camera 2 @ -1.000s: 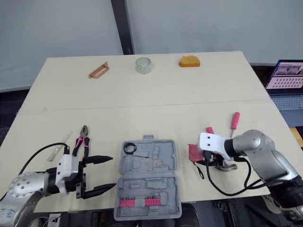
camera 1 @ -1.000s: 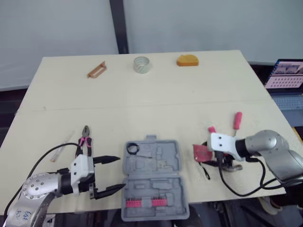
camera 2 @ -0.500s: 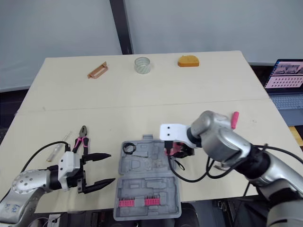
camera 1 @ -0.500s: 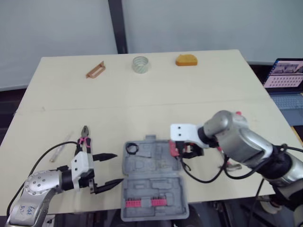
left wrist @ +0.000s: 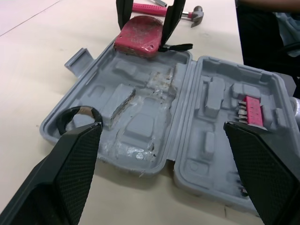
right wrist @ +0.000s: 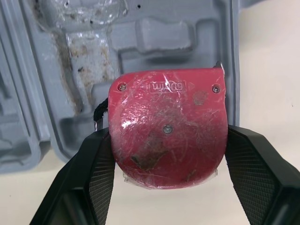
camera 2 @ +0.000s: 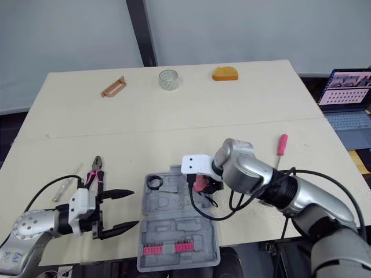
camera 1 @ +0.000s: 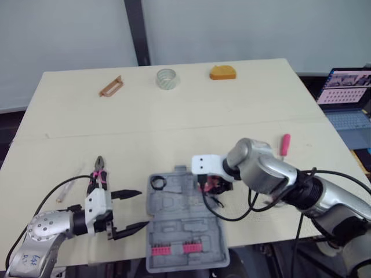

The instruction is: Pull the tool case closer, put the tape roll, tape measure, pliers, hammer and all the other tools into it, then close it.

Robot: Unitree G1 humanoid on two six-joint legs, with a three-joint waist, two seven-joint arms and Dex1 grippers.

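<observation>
Head view: the open tool case [camera 1: 185,223] lies at the desk's [camera 1: 232,116] near edge, with bare desk beyond. The left hand [camera 1: 139,209], spread open, sits just beside its left side. Right wrist view: the right hand [right wrist: 168,150] clamps the tape measure [right wrist: 166,124] above the case's outer rim.

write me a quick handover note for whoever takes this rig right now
Left pincer: open, holding nothing, just left of the tool case, near the pliers.
Right pincer: shut on the tape measure, over the right rim of the case's far half.
Done: the case lies open at the near table edge.
Left: set the tape measure in. Then pack the pliers, the hammer on the table beyond the right pincer and the pink screwdriver. Close the case.
</observation>
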